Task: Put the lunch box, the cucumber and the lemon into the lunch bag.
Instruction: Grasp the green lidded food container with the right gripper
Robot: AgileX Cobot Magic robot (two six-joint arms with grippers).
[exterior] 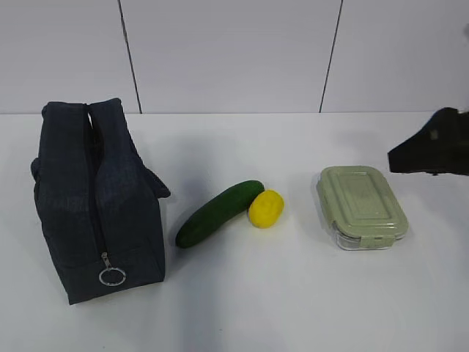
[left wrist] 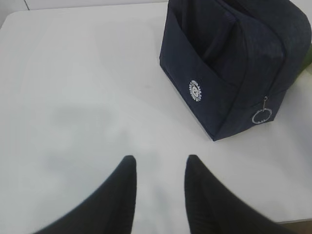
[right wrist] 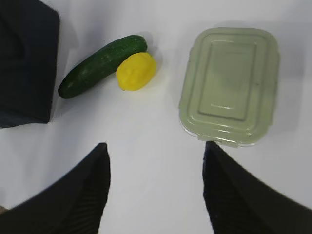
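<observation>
Nothing is being packed yet: lunch bag (exterior: 95, 202) is standing unzipped at table left, cucumber (exterior: 218, 213) and lemon (exterior: 265, 208) touching mid-table, lunch box (exterior: 360, 207) lidded to the right. Both grippers, left (left wrist: 160, 168) and right (right wrist: 156, 156), are hanging parted and empty. Judgement: no unzipping is needed before the 1st item goes in.

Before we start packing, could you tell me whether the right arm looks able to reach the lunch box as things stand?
Probably yes. The right gripper is open and empty above bare table, and the lunch box lies just ahead with nothing between them. The lemon and cucumber sit well to one side.
</observation>
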